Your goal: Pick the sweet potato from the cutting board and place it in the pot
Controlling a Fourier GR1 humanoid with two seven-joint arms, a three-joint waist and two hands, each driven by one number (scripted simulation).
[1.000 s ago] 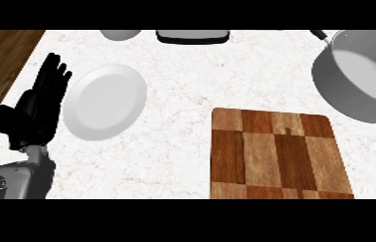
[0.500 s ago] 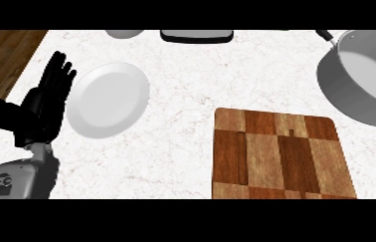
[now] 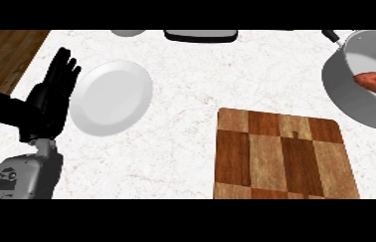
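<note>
One hand shows: the left hand (image 3: 53, 99) rests at the bench's (image 3: 220, 71) left edge, fingers straight and released, holding nothing, just beside the white plate (image 3: 112, 97). The right hand is out of view. The sweet potato (image 3: 366, 80) is held over the pot (image 3: 343, 86) at the bench's right edge, and the cutting board (image 3: 283, 156) at the front edge carries nothing. By my judgement the placing step is still under way; what remains calls for lowering the sweet potato into the pot and letting go.

A white, faintly veined marble bench (image 3: 213, 71) filled most of the view under even light, with brown wooden floor (image 3: 18, 52) showing past its left edge.
</note>
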